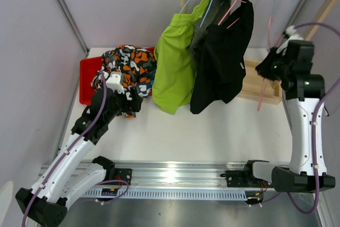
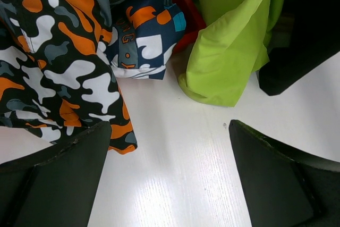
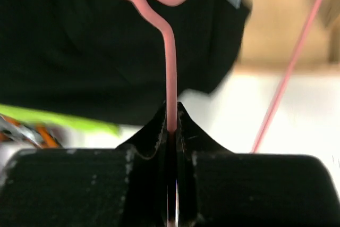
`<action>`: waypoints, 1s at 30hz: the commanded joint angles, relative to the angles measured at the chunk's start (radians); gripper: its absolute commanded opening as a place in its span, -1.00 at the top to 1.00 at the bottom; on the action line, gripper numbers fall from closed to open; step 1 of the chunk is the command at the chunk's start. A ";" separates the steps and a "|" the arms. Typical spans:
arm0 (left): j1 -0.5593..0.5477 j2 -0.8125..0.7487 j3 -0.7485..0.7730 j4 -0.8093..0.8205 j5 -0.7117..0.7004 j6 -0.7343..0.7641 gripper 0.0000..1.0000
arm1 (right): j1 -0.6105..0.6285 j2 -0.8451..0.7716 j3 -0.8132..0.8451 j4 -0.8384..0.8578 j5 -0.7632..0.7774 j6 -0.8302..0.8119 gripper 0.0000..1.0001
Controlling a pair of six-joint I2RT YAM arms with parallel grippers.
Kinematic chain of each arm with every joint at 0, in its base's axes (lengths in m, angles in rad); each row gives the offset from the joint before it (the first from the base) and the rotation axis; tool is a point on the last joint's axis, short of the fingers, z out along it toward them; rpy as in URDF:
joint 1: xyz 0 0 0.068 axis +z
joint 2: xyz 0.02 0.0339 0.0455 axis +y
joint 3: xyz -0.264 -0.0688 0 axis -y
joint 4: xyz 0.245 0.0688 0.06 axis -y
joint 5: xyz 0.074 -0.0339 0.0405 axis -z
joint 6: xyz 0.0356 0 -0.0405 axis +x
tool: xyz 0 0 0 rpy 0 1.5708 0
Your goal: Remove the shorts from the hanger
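Right wrist view: pinching pink hanger (image 3: pixel 170 67) with right gripper (image 3: pixel 171 118); holding left gripper (image 2: pixel 169 131) spread wide over table (image 2: pixel 175 184), beside orange-patterned shorts (image 2: pixel 58 51).

Centre of the top view: lime green shorts (image 1: pixel 175 62), black shorts (image 1: pixel 223 62) to their right, a dark grey-olive pair (image 1: pixel 203 26) between. Upper left: camouflage shorts (image 1: pixel 127 65) in orange, black, white and grey, on a red tray (image 1: pixel 86 81). The patterned pair (image 2: pixel 146 41) is navy-teal, orange and white. The counter (image 1: pixel 228 131) is white, the wire hanger (image 3: pixel 170 67) pink.
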 commanded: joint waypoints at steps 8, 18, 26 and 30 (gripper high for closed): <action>-0.007 -0.039 0.016 0.011 -0.032 -0.011 -0.99 | 0.119 -0.052 0.063 -0.031 0.134 -0.089 1.00; -0.007 -0.050 0.019 0.006 -0.011 -0.011 -0.99 | 0.116 -0.044 0.143 0.088 0.201 -0.057 1.00; -0.007 -0.065 0.016 0.005 -0.003 -0.012 -0.99 | -0.012 0.051 0.224 0.220 0.149 -0.038 1.00; -0.007 -0.067 0.016 0.003 -0.003 -0.009 -0.99 | -0.110 0.120 0.269 0.265 0.082 -0.009 1.00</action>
